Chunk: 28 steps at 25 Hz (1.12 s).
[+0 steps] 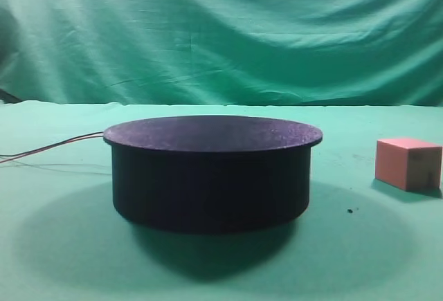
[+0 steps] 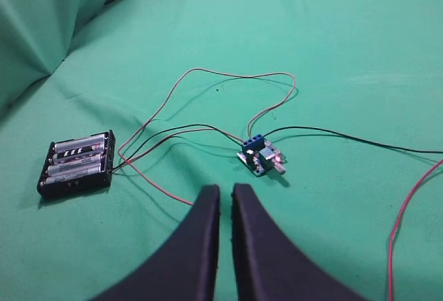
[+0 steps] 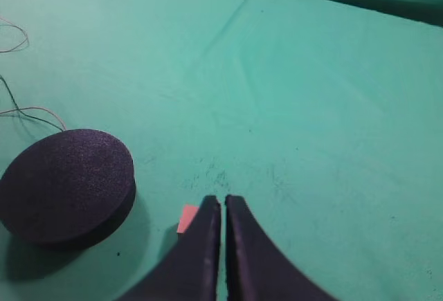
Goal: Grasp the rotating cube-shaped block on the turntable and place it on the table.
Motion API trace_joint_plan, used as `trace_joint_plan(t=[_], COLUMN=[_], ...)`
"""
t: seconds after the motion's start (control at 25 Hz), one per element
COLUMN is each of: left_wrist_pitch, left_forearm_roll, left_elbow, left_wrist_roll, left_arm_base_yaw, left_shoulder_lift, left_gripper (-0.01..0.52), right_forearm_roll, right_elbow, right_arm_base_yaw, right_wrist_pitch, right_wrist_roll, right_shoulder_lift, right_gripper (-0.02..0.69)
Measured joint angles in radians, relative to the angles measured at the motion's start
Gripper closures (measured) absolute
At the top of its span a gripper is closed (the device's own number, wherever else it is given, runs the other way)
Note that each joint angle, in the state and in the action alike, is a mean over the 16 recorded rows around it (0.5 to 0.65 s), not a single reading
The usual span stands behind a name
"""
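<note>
Cube: the pink cube (image 1: 408, 163) sits on the table (image 1: 62, 259), to the right of the drum and apart from it; nothing is on the drum top.
Drum: the black drum (image 1: 211, 173) stands bare in the middle, thin wires (image 1: 52, 149) trailing off its left side.
Right gripper: the right gripper (image 3: 223, 207) hangs above the cloth with its fingers pressed together, nothing between them; a corner of the cube (image 3: 187, 218) shows just left of the left finger (the rest is hidden behind it).
Left gripper: the left gripper (image 2: 225, 197) has its fingers almost together, only a thin slit between, holding nothing, over a battery box (image 2: 76, 165) and a small circuit board (image 2: 261, 157).
Stage: judged from how things lie, the placing looks done; what remains is staying still.
How to do it well: keep both arms still, since the cube lies on the table well away from the fingers.
Watch: keep off the drum rim and the wires.
</note>
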Motion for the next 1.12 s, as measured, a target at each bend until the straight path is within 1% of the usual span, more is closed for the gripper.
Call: trace_joint_plan(t=[0.28,0.52,0.68,0.88,1.12], left_wrist_pitch=[0.0,0.0,0.0,0.0,0.0], left_forearm_roll=[0.0,0.0,0.0,0.0,0.0], left_elbow=[0.0,0.0,0.0,0.0,0.0], left_wrist_roll=[0.0,0.0,0.0,0.0,0.0], left_arm_base_yaw=[0.0,0.0,0.0,0.0,0.0], left_shoulder_lift=[0.0,0.0,0.0,0.0,0.0], left_gripper=[0.514,0.514,0.514,0.514,0.514], right_forearm_roll=[-0.009,0.009,0.018,0.024,0.029], right_elbow=[0.122,0.326,0.46,0.568,0.608], right_arm_base_yaw=[-0.128,-0.263,-0.319,-0.345,-0.348], right_wrist_pitch=[-0.134,-0.302,-0.381,-0.421,-0.404], right_wrist_roll=[-0.081,-0.11,-0.111,-0.109,-0.106], right_shoulder_lift=[-0.086,-0.232,-0.327,-0.414,-0.448], right_gripper=[0.665,0.665,0.663,0.648,0.63])
